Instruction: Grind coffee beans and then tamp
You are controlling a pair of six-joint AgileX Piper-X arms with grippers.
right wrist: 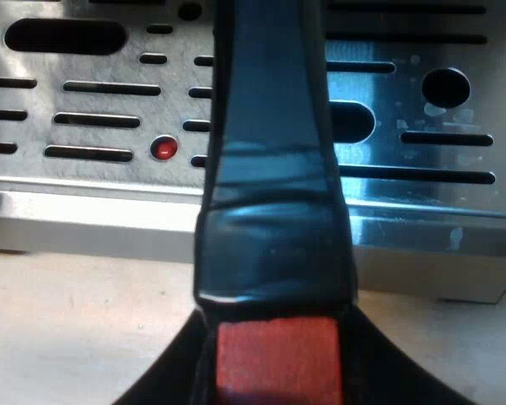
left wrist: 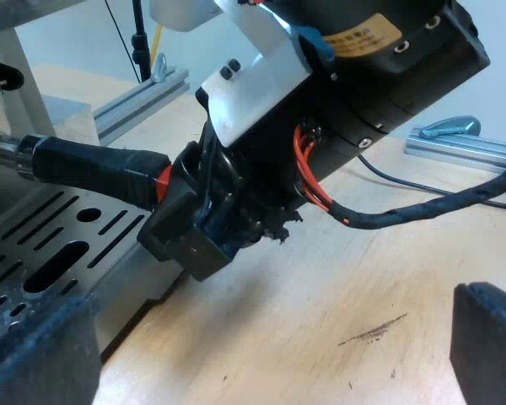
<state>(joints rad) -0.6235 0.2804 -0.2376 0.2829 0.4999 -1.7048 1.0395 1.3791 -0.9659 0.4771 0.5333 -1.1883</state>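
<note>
Over the drip tray point(right wrist: 422, 51) of the espresso machine point(right wrist: 110, 232), the holder point(left wrist: 4, 152) sticks out from the machine's front. Its dark handle point(right wrist: 270, 169) runs toward the right wrist camera, red end point(right wrist: 274, 359) nearest. Right gripper point(right wrist: 274, 384) is clamped on the handle at the red end, one black finger touching each side. Left wrist view agrees: that gripper wraps the handle tip just off the tray edge, above the wooden table point(left wrist: 337, 295). Left gripper point(left wrist: 261, 354) is spread wide and holds nothing, near the tray's corner, apart from the handle.

Handling guess: holder is rigid metal and probably heavy at the head, so it'll lever hard against a tip grip. The dark wrap looks a bit slick. Best hold is squarely across the red end, or slightly up the dark part for less torque. Can't tell if the head is locked in or loose.
</note>
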